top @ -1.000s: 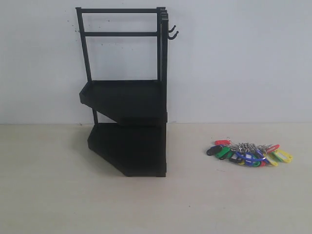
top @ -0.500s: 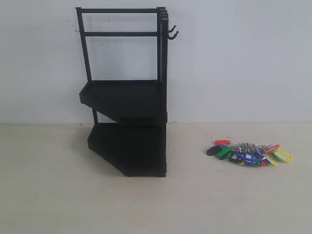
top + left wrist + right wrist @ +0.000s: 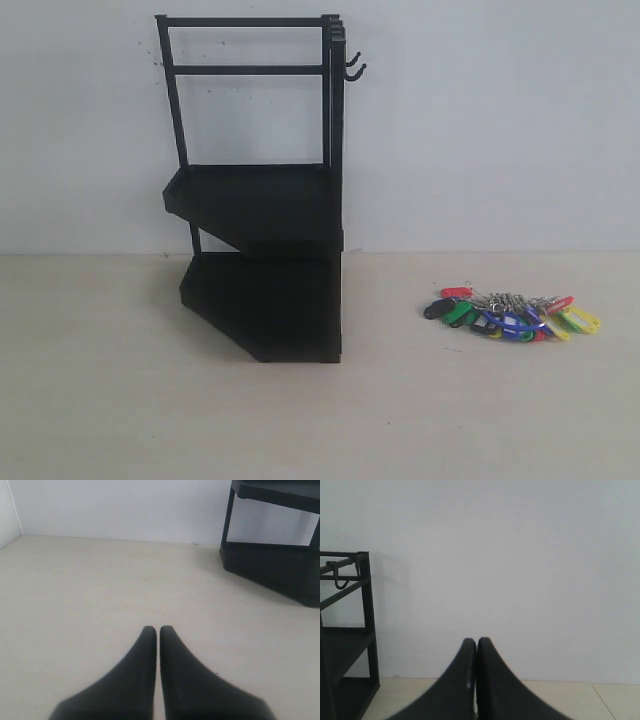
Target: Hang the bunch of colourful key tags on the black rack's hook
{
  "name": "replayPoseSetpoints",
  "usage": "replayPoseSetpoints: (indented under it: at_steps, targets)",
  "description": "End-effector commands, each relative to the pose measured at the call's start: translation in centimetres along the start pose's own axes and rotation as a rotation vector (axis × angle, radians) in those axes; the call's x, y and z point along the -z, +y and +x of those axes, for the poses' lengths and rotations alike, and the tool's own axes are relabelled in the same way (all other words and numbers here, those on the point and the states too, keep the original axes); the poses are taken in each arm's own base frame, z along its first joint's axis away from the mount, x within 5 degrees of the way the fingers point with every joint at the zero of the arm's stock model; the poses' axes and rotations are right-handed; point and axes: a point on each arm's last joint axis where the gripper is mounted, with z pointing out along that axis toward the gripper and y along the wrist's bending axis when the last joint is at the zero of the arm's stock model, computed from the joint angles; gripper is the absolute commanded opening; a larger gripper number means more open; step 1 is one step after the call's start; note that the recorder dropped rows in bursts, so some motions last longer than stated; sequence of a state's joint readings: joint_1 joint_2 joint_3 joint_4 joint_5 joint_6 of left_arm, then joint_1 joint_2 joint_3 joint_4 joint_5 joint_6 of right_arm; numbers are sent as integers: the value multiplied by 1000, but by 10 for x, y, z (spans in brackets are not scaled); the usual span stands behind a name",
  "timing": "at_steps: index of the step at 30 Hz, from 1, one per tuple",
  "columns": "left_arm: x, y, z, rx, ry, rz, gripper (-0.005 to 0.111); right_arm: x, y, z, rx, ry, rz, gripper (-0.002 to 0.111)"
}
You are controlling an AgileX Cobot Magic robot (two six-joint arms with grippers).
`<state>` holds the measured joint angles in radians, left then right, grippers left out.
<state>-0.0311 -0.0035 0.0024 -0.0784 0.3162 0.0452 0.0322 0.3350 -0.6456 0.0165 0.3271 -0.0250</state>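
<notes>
Left end effector and right end effector: both clenched on nothing. Key tag bunch: red, green, blue, yellow and black tags on silver rings, flat near the bench's right edge, well apart from the rack at the rear edge.

No writing, brand or number can be read anywhere. The tags of the key tag bunch are too small to show any lettering, and the bunch lies at about four o'clock from the rack — plain black.
</notes>
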Motion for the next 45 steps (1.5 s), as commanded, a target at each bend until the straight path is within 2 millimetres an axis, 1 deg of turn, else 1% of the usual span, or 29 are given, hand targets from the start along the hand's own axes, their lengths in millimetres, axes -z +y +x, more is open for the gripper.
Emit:
replayPoseSetpoints:
  at_steps: [1,4,7,11,13,15,17,20,22,23,26,29,32,35,40,43,45]
  targets:
    - [0,0,-1,2,-8,-3,4,-13,0,1,-6,34,1,0]
    - [0,0,-1,2,-8,-3,4,-31,0,7,-5,94,0,0]
    - [0,0,-1,2,-8,-3,4,-57,-1,15,18,148,1,0]
    - [0,0,-1,2,-8,-3,4,-94,0,32,95,262,-13,0]
    - [0,0,-1,2,-8,-3,4,-113,0,43,197,369,-39,0]
    - [0,0,-1,2,-8,-3,4,-131,0,51,336,477,-88,0]
    - [0,0,-1,2,-8,-3,4,-149,1,58,468,595,-164,0]
    - [0,0,-1,2,-8,-3,4,-176,13,65,562,715,-304,0]
    - [0,0,-1,2,-8,-3,4,-191,24,66,631,733,-387,0]
    - [0,0,-1,2,-8,-3,4,-200,34,70,683,747,-448,0]
    - [0,0,-1,2,-8,-3,4,-221,53,84,773,810,-551,0]
    - [0,0,-1,2,-8,-3,4,-237,64,104,888,936,-618,0]
    - [0,0,-1,2,-8,-3,4,-253,67,127,1033,1035,-651,0]
    - [0,0,-1,2,-8,-3,4,-267,66,147,1096,1086,-653,0]
    - [0,0,-1,2,-8,-3,4,-280,66,183,1175,1141,-680,1]
    - [0,0,-1,2,-8,-3,4,-287,68,201,1190,1146,-680,12]
    - [0,0,-1,2,-8,-3,4,-294,69,212,1192,1125,-653,26]
